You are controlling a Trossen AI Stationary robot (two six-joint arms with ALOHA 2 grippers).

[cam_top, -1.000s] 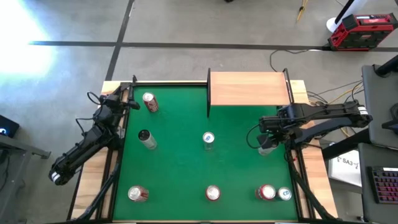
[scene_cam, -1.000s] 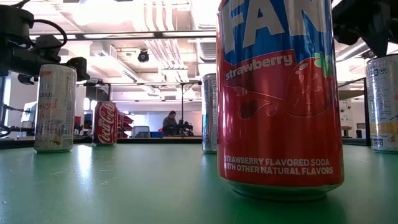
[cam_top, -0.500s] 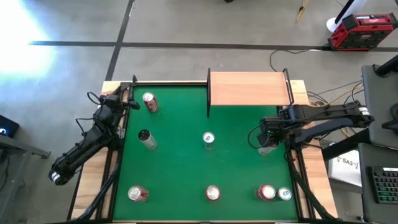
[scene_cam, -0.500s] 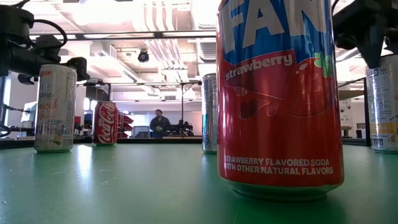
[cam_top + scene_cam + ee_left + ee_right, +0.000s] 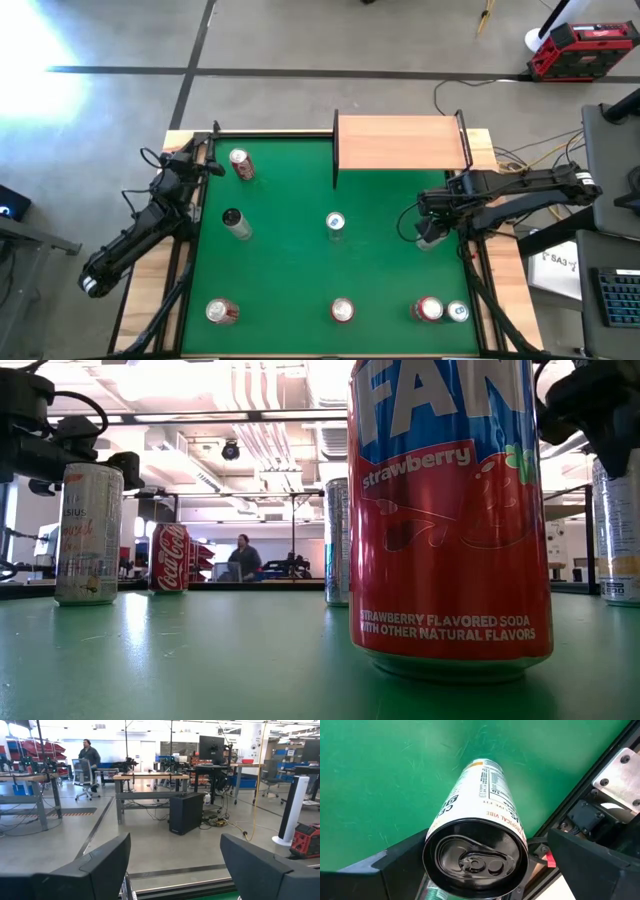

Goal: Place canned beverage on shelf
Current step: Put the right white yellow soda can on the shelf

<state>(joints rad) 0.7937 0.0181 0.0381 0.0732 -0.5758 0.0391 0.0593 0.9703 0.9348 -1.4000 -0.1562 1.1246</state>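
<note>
A white can with a black top [image 5: 476, 851] stands upright on the green table near its right edge [image 5: 427, 240]; it also shows in the low view [image 5: 620, 530]. My right gripper [image 5: 428, 226] is open and is over the can from above, one finger on either side of its upper part [image 5: 485, 870]. The shelf [image 5: 400, 142], a tan board in a thin dark frame, stands at the table's far edge, beyond the can. My left gripper [image 5: 175, 855] is open and empty at the table's far left corner [image 5: 210, 165]. My right gripper's fingers [image 5: 590, 865] stand on either side of the white can's top end, pointing down. A gap shows at one finger. I cannot tell whether the other finger touches the can.
Other cans stand on the felt: a red one [image 5: 240, 163] at the far left, a dark-topped one [image 5: 236, 224], a blue-topped one [image 5: 335, 222] at the middle, and several along the near edge [image 5: 342, 311]. A big red strawberry can [image 5: 450, 520] fills the low view.
My right gripper has come down over the white can and a little toward the table's near edge; its fingers now stand around the can's top.
</note>
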